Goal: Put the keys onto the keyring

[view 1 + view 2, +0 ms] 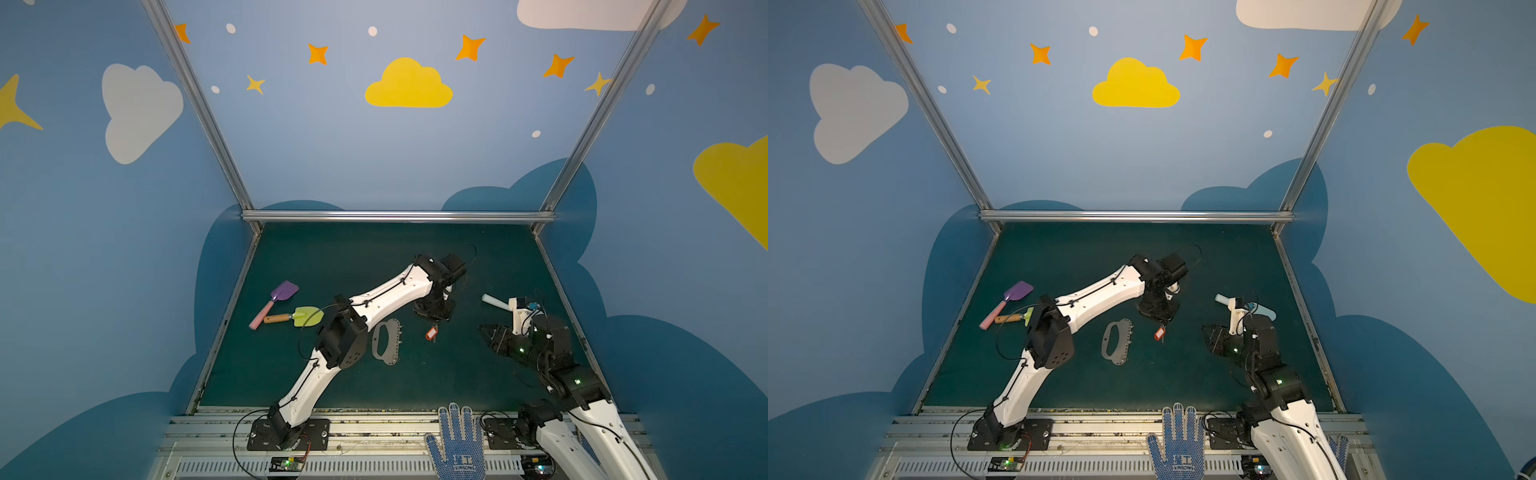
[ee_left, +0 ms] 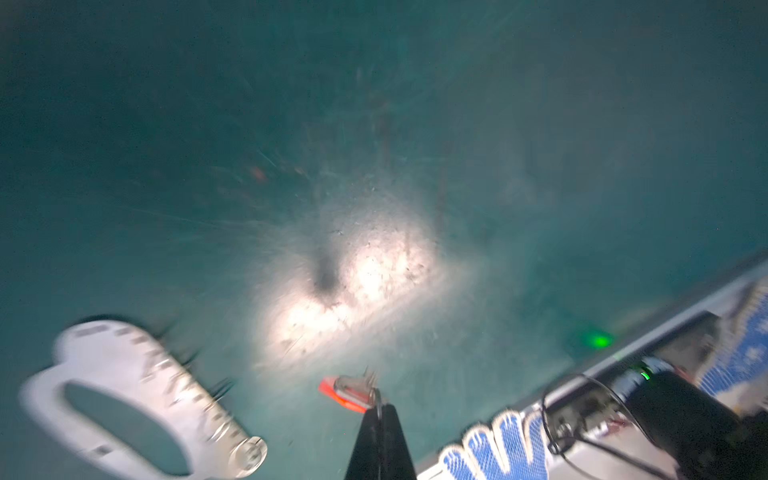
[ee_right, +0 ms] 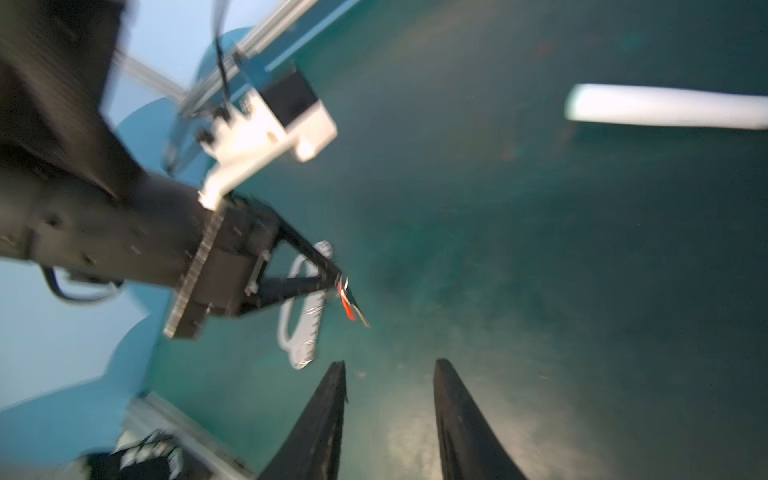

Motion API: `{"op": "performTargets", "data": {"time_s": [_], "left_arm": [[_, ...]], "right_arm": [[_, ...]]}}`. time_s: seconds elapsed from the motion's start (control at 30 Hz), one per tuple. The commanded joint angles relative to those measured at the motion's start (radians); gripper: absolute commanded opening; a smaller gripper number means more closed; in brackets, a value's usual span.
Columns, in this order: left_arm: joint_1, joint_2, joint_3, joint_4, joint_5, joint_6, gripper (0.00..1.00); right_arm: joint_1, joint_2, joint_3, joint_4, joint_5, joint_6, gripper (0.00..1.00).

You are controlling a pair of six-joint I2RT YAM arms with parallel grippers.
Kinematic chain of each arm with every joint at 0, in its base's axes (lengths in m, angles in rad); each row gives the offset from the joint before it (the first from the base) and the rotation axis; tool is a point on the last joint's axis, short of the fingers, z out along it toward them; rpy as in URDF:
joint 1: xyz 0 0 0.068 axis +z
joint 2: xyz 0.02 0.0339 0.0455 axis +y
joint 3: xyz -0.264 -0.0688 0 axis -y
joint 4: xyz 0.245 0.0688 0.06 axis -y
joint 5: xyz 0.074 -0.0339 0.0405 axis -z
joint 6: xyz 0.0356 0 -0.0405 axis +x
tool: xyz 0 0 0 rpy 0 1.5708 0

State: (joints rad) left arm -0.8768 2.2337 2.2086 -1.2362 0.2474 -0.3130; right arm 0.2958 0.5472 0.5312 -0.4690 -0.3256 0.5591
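Observation:
The keys (image 1: 432,333) (image 1: 1159,333), a small silvery bunch with a red-orange tag, hang from my left gripper (image 1: 434,323) (image 1: 1161,322), near the middle of the green mat. In the left wrist view that gripper (image 2: 379,409) is shut on the bunch's small metal ring, with the keys (image 2: 347,392) just past its tips. The right wrist view also shows the keys (image 3: 348,300) dangling. The keyring (image 1: 393,345) (image 1: 1122,341) (image 2: 104,353) (image 3: 305,349), a flat grey plate, lies on the mat to the left of the keys. My right gripper (image 1: 483,329) (image 1: 1204,330) (image 3: 388,365) is open and empty, to the right.
A purple toy shovel (image 1: 284,291) and a green one (image 1: 307,316) lie at the mat's left. A pale-handled tool (image 1: 494,301) (image 3: 665,110) lies behind my right gripper. A blue dotted glove (image 1: 457,440) rests on the front rail. Metal frame rails border the mat.

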Motion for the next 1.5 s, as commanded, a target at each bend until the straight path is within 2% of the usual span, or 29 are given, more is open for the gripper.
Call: {"op": "performTargets", "data": {"time_s": [0.0, 0.2, 0.4, 0.57, 0.83, 0.93, 1.1, 1.47], "left_arm": [[0.026, -0.125, 0.079, -0.071, -0.001, 0.127, 0.04], [0.043, -0.209, 0.212, -0.127, 0.086, 0.177, 0.04], [0.065, -0.282, 0.202, -0.082, 0.227, 0.171, 0.04], [0.065, -0.371, 0.097, 0.040, 0.280, 0.150, 0.04], [0.073, -0.558, -0.167, 0.316, 0.343, 0.071, 0.04], [0.083, -0.600, -0.222, 0.374, 0.364, 0.047, 0.04], [0.091, -0.602, -0.219, 0.379, 0.392, 0.023, 0.04], [0.092, -0.597, -0.222, 0.396, 0.433, -0.006, 0.04]], "right_arm": [[-0.001, 0.041, 0.034, 0.211, -0.253, -0.019, 0.36], [-0.002, 0.117, 0.081, 0.427, -0.375, 0.024, 0.34], [-0.003, 0.161, 0.118, 0.601, -0.423, 0.077, 0.42], [-0.004, 0.226, 0.138, 0.762, -0.478, 0.172, 0.42], [-0.006, 0.293, 0.171, 0.943, -0.548, 0.282, 0.41], [-0.003, 0.299, 0.177, 0.972, -0.574, 0.304, 0.40], [0.009, 0.300, 0.176, 1.009, -0.617, 0.337, 0.41], [0.040, 0.301, 0.190, 1.004, -0.604, 0.338, 0.41]]}}
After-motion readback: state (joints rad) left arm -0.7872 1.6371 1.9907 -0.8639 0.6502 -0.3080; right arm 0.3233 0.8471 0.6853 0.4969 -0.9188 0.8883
